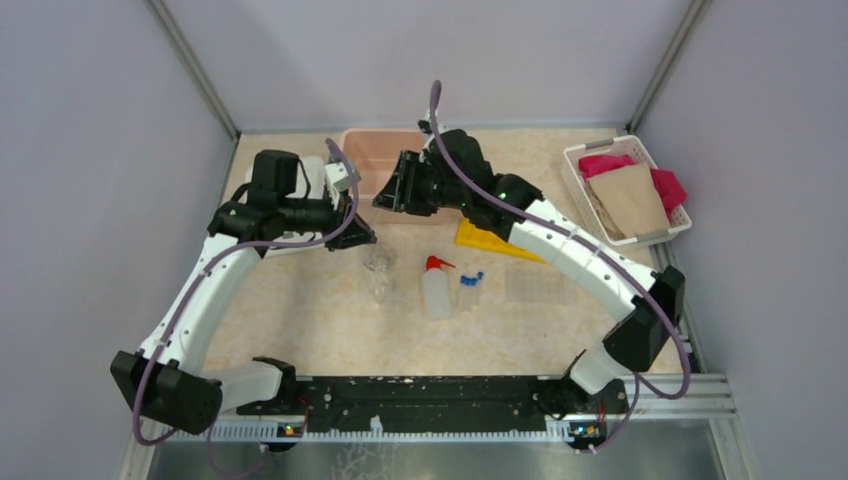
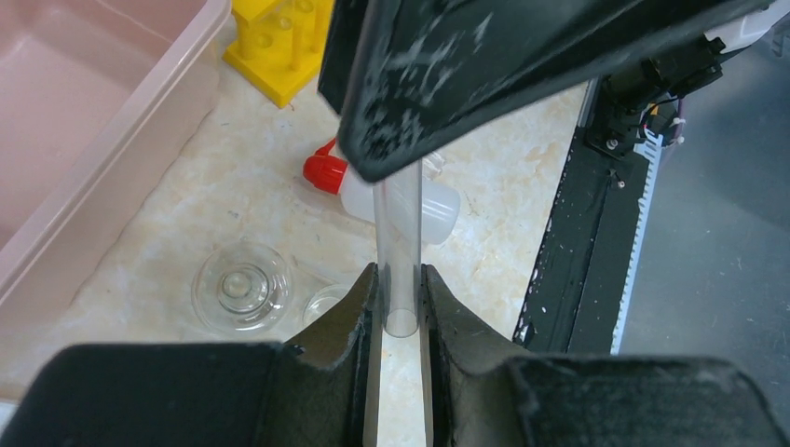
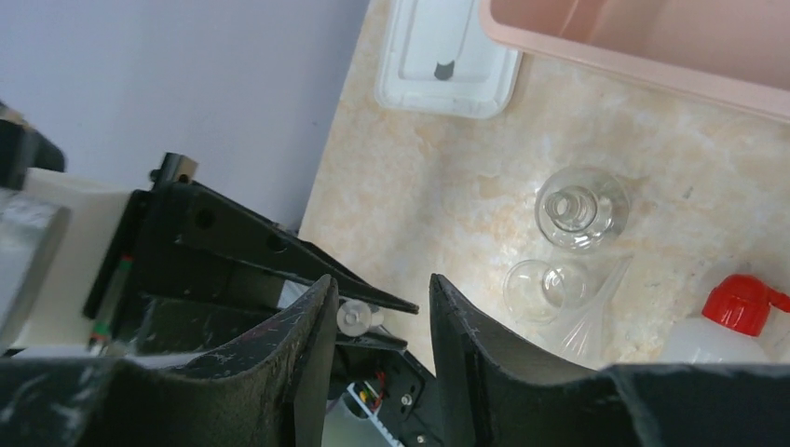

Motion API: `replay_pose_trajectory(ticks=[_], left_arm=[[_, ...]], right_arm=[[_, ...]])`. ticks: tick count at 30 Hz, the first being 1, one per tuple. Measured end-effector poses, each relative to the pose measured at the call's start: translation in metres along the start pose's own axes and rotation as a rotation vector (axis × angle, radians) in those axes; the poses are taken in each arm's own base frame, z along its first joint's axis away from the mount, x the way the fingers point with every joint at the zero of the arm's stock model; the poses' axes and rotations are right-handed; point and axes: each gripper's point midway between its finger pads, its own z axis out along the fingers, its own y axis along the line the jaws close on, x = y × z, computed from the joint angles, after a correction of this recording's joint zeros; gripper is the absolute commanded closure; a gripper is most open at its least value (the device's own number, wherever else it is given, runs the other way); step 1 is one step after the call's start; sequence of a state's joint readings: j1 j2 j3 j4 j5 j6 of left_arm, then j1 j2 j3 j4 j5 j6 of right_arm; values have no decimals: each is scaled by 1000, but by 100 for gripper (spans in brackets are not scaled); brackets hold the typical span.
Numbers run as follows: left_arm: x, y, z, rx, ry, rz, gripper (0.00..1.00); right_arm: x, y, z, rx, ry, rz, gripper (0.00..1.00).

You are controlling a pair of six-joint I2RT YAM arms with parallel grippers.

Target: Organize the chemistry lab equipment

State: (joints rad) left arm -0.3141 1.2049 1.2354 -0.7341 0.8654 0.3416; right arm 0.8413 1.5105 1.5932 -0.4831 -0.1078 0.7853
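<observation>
In the top view, a pink bin (image 1: 385,150) sits at 12 o'clock on the table (image 1: 300,320). Only its own walls and floor show. At 2 o'clock a white basket (image 1: 577,190) holds pink and tan cloths (image 1: 632,195). At 9 o'clock, a shallow white tray (image 3: 447,56) lies partly under the left arm with one small dark speck inside. The left tool (image 2: 401,276) is narrow and clamped on a clear tube (image 2: 402,233). In the left wrist view the tube's long axis runs straight from 6 to 12 o'clock. Its round near end sits between the fingers, and its far end is hidden under the right tool (image 3: 382,284). The right tool's jaws stand partly apart. The tube's tip shows in the gap close to one finger, and I cannot tell whether it touches. Both tools meet just at 6 o'clock of the bin, above the table. Near the middle of the table is the white squeeze bottle (image 1: 437,295), its red nozzle end toward 12 o'clock. I cannot tell whether it stands or lies. The blue-capped tubes (image 1: 472,280) lie just at its 3 o'clock. The yellow rack (image 1: 487,240) is at its 1 o'clock, partly under the right arm. A glass flask (image 2: 240,287) stands mouth up at the bottle's 9 o'clock.
</observation>
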Motion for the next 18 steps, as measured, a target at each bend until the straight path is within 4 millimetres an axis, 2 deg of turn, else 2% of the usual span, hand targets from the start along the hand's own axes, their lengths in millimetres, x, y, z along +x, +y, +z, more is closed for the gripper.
replay_pose_trajectory(ticks=[2,4,12,18], left_arm=[[2,0,0,-5,8,-7,81],[3,1,0,-9,13,-10,81],[2,-2,2,-2,13,1,82],[2,-2,2,-3,14,2,83]], right_arm=[[10,-6,13,6,42,8,61],[15,-8,18,5,63,11,62],[13,3,20,-32,80,6,73],[17,0,22,-18,101,5,74]])
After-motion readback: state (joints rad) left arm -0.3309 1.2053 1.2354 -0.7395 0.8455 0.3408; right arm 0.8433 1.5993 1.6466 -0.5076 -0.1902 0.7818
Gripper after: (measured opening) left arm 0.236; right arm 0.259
